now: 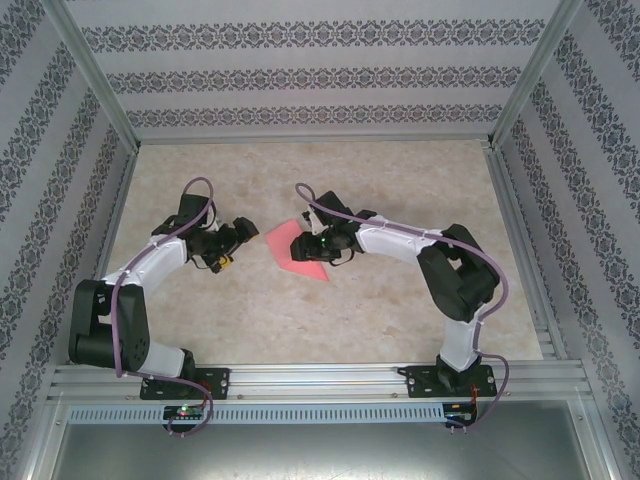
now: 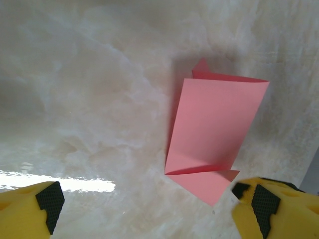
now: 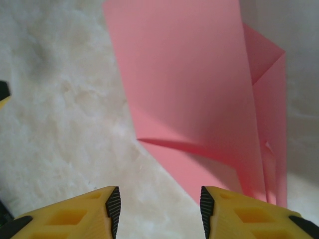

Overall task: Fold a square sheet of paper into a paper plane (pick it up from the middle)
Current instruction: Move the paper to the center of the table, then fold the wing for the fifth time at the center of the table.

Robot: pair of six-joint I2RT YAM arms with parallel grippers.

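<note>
Salmon-pink square sheet of paper [image 1: 296, 250], partly folded, near the middle of the table [image 1: 400, 330].
Plain and unmarked, it lies in creased layers. A broad panel sits over a lower layer, with triangular corners poking out at two opposite ends. One folded edge stands slightly lifted, casting a shadow beneath it.
</note>
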